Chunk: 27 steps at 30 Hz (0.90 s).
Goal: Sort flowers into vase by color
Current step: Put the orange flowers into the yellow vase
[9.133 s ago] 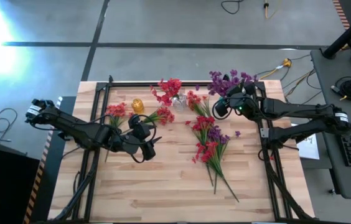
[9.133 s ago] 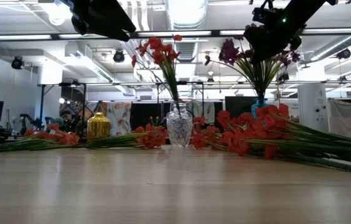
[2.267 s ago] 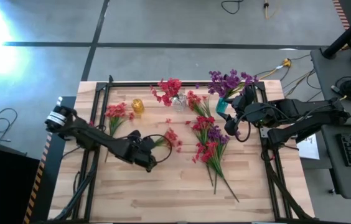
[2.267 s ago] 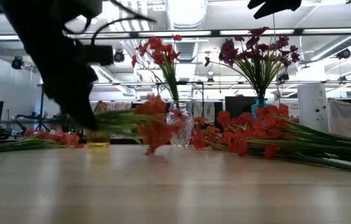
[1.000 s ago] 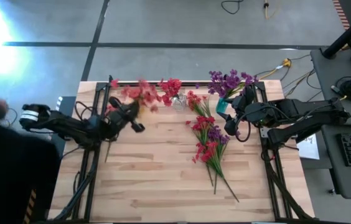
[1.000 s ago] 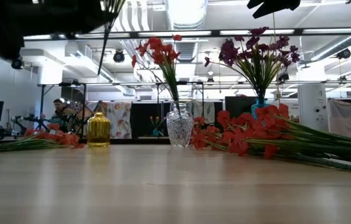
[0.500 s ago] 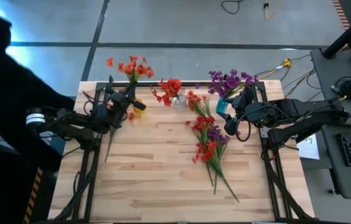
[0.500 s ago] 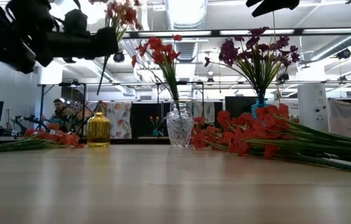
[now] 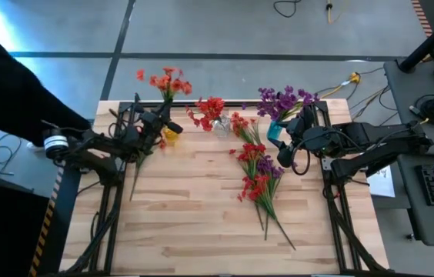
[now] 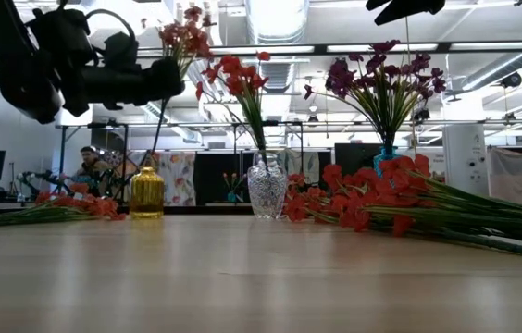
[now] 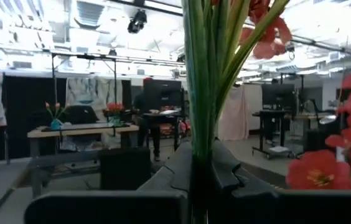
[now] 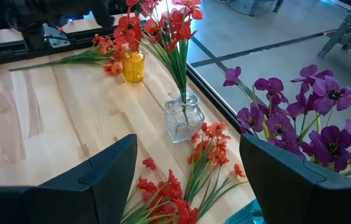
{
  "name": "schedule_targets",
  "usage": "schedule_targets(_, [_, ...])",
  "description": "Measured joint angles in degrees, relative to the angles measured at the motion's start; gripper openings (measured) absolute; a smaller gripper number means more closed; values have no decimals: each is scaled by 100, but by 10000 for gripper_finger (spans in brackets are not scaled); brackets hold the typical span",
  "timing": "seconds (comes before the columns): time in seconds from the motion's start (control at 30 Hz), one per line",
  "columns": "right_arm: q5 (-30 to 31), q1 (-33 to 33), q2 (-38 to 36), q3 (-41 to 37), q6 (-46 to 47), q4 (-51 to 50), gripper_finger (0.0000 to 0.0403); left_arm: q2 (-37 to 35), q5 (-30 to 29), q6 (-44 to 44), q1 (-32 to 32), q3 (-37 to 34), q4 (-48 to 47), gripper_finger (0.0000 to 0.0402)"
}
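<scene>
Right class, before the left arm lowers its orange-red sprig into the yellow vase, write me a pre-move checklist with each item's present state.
1. Left gripper shut on the orange-red sprig: ok, stems clamped in the left wrist view.
2. Sprig upright, blossoms on top: ok.
3. Stem ends over the yellow vase mouth: cannot tell.
4. Yellow vase upright, empty: ok.
5. Glass vase of red flowers clear of the path: ok.
6. Right gripper parked beside the purple flowers, open: ok.
</scene>
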Motion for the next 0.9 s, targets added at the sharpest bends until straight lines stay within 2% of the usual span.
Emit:
schedule_targets(0.33, [0,0,0,0,-4,-2,276,123,12,288,151,-2,-3,0])
schedule_targets(0.53, [0,0,0,0,-4,-2,276,315,-324,60,158,-4,-2,0])
schedule_targets(0.9, [0,-1,0,0,-7,-2,276,595,-320,-104,168,0,-3,0])
